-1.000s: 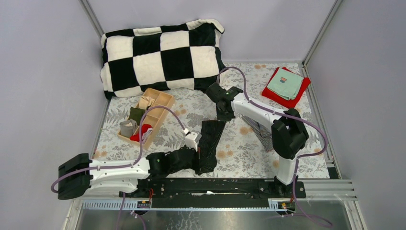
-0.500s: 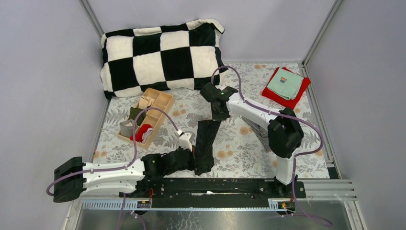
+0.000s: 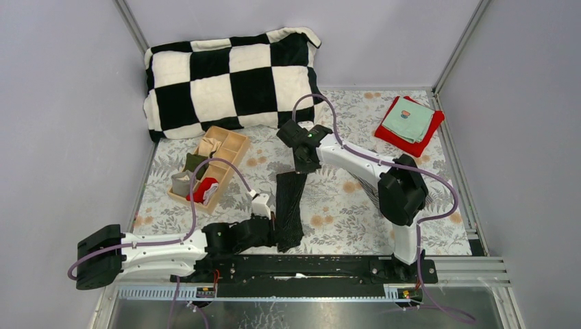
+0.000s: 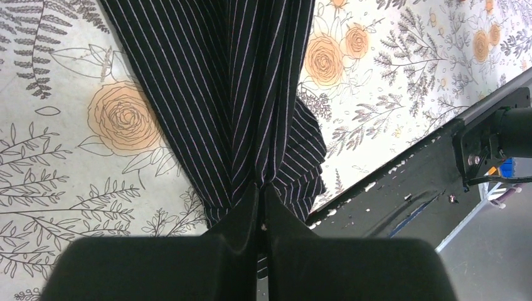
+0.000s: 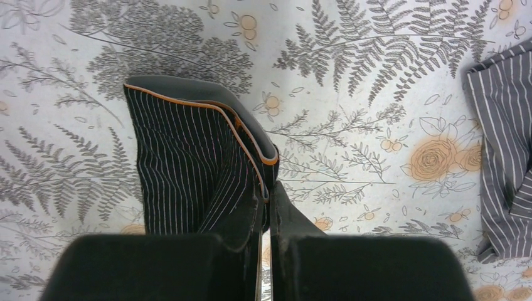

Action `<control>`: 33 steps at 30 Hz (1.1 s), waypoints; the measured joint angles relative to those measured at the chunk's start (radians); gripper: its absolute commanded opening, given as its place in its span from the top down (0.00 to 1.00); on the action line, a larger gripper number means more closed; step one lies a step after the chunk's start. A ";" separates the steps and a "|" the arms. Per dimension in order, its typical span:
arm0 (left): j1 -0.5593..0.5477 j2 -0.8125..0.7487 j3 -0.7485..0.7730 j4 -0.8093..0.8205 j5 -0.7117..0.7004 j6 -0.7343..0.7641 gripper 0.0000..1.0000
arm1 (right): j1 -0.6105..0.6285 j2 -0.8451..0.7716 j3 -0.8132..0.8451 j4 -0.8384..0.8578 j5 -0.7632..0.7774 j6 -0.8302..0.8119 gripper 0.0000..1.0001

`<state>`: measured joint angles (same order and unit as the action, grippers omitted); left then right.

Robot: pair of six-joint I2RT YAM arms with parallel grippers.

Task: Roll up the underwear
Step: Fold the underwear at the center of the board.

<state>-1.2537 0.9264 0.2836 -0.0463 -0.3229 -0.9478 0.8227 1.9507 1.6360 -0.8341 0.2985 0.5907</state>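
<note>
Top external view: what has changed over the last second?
The black pinstriped underwear, held at both ends, moved left: the right tool at its far waistband end and the left tool at its near end both shifted left, and the cloth drew narrower. Nothing was released. The grey underwear, tray and pillow stayed put.

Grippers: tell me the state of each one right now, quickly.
Left gripper: shut on the near end of the black pinstriped underwear.
Right gripper: shut on the same underwear's waistband end.

The grey striped underwear is cut off by the right wrist view's right edge.
</note>
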 measured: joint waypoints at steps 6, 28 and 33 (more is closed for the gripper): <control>0.000 0.008 -0.028 0.009 -0.003 -0.013 1.00 | 0.039 0.027 0.063 0.001 -0.002 0.000 1.00; 0.000 0.125 -0.072 0.172 0.004 -0.072 1.00 | 0.064 0.066 0.102 0.047 -0.105 0.002 1.00; 0.000 0.125 -0.072 0.172 0.004 -0.073 1.00 | 0.064 0.076 0.102 0.101 -0.176 0.007 1.00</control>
<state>-1.2537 1.0515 0.2111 0.1261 -0.3191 -1.0210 0.8867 2.0270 1.7382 -0.7326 0.1223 0.5976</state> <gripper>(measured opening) 0.010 0.029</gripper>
